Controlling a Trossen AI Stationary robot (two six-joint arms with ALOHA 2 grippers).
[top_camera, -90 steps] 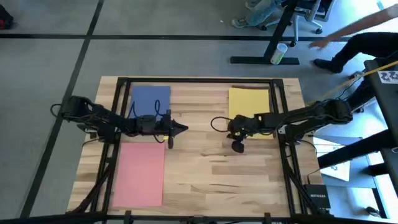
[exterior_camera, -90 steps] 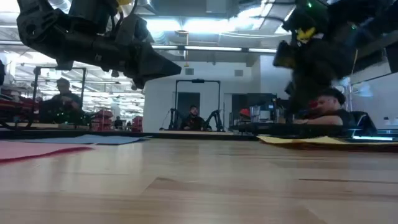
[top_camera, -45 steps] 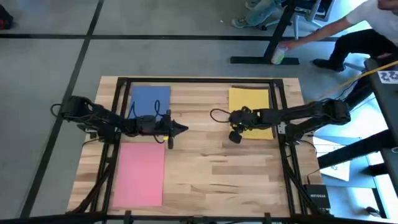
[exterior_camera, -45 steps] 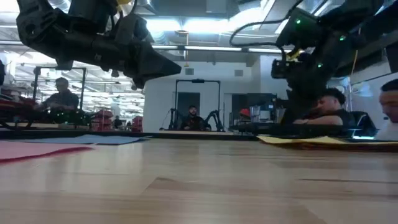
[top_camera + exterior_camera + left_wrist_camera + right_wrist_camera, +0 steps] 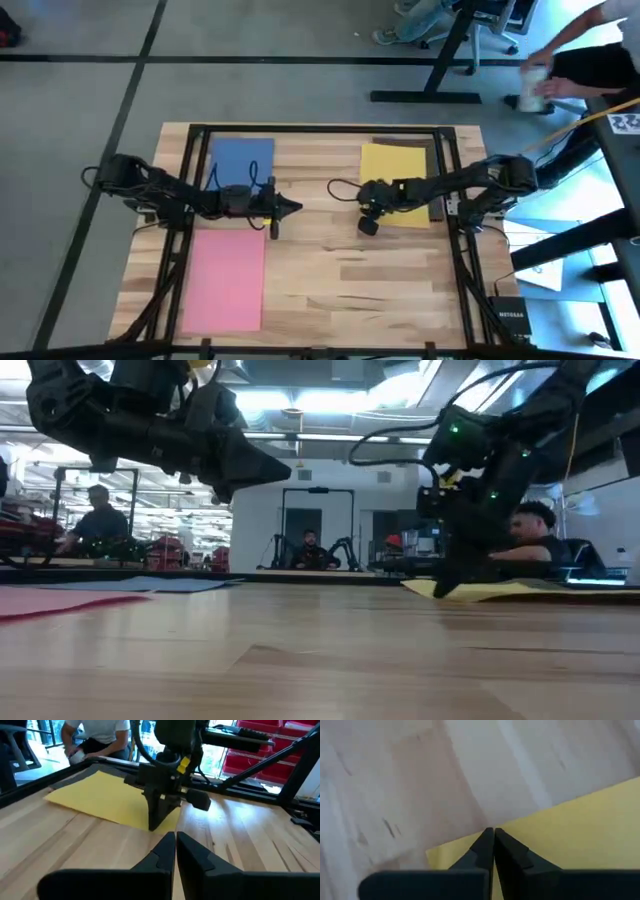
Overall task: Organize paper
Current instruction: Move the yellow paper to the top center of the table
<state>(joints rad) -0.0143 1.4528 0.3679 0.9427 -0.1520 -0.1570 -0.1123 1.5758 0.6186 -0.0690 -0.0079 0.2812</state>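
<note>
Wooden plank table (image 5: 330,270), L to R: pink sheet (image 5: 225,278) and blue sheet (image 5: 241,163) lie flat; left hand (image 5: 293,207) hovers mid-table, fingers together, empty. Right hand (image 5: 366,226), tips pressed closed on corner of matte yellow sheet (image 5: 396,172). High and left wrist views show dark sheet (image 5: 432,150) beneath. No legible writing.

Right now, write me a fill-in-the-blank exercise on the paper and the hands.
1. The right hand presses a corner of the ____ sheet.
2. The left hand hovers with its fingers ____.
3. The pink sheet lies nearer the ____ arm.
4. The blue sheet lies flat, touched by ____ hand.

Missing words: yellow; shut; left; neither
</note>
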